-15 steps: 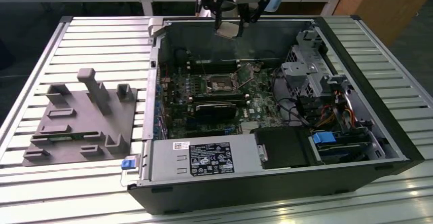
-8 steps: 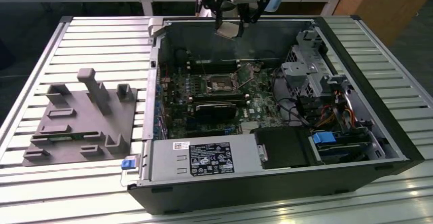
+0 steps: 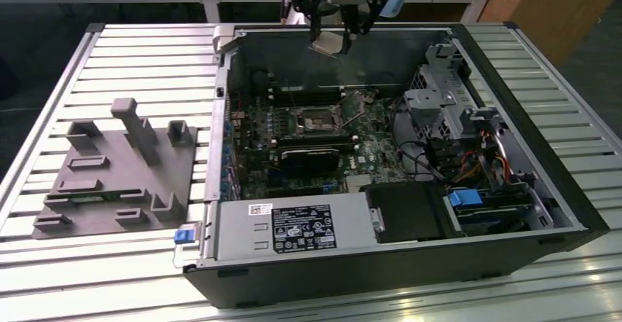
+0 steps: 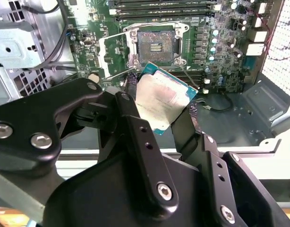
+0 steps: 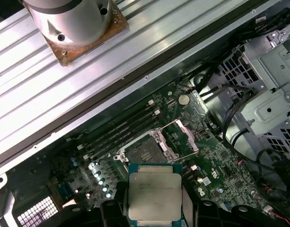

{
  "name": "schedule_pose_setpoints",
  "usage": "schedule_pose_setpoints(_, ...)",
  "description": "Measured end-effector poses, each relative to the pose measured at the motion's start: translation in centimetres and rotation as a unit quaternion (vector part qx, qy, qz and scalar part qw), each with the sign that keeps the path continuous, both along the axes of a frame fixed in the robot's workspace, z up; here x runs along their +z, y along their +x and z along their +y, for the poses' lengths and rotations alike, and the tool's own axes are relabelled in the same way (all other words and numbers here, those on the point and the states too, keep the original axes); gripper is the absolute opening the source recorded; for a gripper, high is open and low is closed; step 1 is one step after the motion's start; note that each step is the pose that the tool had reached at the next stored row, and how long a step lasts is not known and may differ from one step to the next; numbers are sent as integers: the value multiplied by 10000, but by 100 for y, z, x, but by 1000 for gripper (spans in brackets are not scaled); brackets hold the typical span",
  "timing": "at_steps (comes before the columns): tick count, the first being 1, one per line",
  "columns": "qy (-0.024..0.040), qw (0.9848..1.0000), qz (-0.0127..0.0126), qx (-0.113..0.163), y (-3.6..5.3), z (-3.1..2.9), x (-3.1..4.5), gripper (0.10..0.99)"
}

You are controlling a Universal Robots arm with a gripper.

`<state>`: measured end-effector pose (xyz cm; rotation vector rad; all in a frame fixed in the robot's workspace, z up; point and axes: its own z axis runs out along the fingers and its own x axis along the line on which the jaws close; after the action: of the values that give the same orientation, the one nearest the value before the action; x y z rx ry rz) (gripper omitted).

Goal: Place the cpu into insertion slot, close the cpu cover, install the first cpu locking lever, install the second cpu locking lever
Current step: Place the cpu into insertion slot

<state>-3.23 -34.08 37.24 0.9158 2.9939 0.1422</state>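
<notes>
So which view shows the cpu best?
The first wrist view: the cpu faces the camera, top almost whole. The second wrist view shows it tilted, partly covered; the exterior view, as a small pale square.

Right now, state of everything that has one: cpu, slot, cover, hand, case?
cpu: gripped in the hand, held in the air, not seated.
insertion slot: empty, uncovered.
cpu cover: swung open beside the slot.
hand: shut on the cpu's edges.
computer case: lying on its side, side panel off.
</notes>
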Motion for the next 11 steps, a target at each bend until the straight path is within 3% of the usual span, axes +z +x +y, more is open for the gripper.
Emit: schedule_pose_setpoints(11, 0, 9993, 0, -382, 0, 0, -2, 541)
